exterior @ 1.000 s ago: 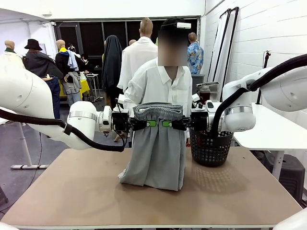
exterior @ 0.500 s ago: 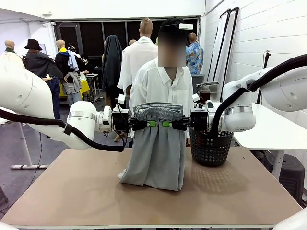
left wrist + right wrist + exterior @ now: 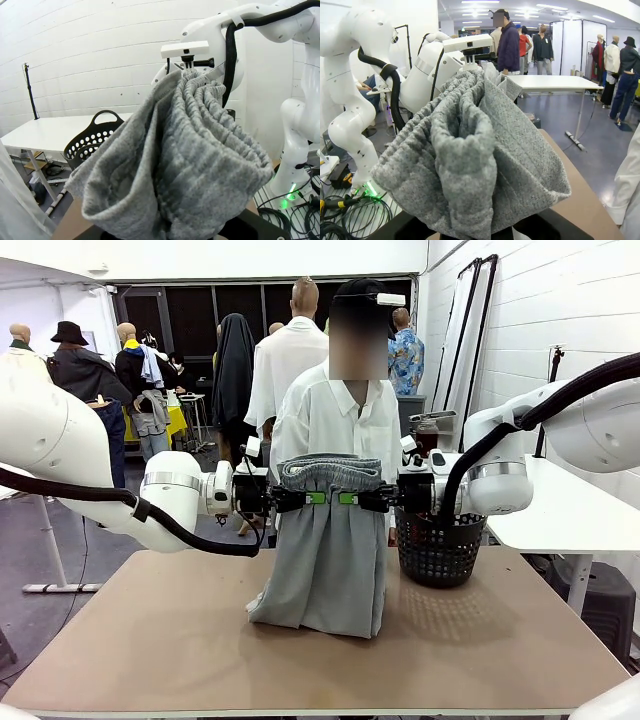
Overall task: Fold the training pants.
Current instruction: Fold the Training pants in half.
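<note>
The light grey training pants (image 3: 328, 550) hang upright over the table, held by the gathered waistband, with the leg ends resting on the tabletop. My left gripper (image 3: 300, 498) is shut on the waistband's left end, and my right gripper (image 3: 352, 498) is shut on its right end. The two grippers face each other, close together, so the waistband bunches into folds between them. In the left wrist view the bunched grey waistband (image 3: 190, 150) covers my fingers. In the right wrist view the same bunched fabric (image 3: 465, 155) hides my fingers too.
A black mesh basket (image 3: 440, 545) stands on the brown table (image 3: 150, 640) at the right, just behind my right arm. A person in a white shirt (image 3: 335, 415) stands at the far edge, directly behind the pants. Another white table (image 3: 560, 515) stands to the right.
</note>
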Tool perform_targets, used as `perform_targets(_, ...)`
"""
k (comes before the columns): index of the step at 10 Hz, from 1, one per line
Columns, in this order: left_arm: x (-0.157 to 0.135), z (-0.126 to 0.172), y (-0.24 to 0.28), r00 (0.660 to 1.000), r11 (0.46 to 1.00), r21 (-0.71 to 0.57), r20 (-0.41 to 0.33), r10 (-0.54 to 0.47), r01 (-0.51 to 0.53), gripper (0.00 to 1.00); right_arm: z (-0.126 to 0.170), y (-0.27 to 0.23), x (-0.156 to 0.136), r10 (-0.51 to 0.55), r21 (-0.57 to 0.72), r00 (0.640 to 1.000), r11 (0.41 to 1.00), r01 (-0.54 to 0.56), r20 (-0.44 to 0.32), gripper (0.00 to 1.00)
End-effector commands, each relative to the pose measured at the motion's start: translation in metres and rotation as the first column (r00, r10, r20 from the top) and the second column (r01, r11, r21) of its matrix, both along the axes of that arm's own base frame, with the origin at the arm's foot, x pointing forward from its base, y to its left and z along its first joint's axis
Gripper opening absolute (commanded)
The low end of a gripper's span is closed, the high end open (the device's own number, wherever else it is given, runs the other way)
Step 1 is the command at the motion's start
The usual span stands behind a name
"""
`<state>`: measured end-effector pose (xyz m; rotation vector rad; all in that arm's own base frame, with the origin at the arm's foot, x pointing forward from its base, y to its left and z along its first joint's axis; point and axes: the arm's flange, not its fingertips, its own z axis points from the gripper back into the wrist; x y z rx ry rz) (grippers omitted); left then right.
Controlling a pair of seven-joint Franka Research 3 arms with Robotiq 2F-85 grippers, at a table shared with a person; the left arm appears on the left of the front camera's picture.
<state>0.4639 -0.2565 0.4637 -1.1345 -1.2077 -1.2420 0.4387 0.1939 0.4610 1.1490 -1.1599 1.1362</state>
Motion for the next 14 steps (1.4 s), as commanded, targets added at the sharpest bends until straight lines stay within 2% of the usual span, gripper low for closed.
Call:
perform_targets(1,-0.005,0.002,0.0,1.0,1.0,-0.017,-0.004,-0.001,0.001,0.0,0.002,0.002,-0.001,0.011,0.018,1.0,1.0,-0.011,0.0,0.0)
perform_targets(10,0.0,0.0,0.0,1.0,1.0,0.0,0.0,0.0,0.0,0.0,0.0,0.0,0.0,0.0,0.0,1.0,1.0,0.0,0.0,0.0)
perform_targets(14,-0.004,0.016,0.015,1.0,1.0,-0.001,0.018,0.004,-0.004,0.0,0.016,0.014,0.014,0.084,-0.003,0.996,0.996,-0.084,-0.015,0.0)
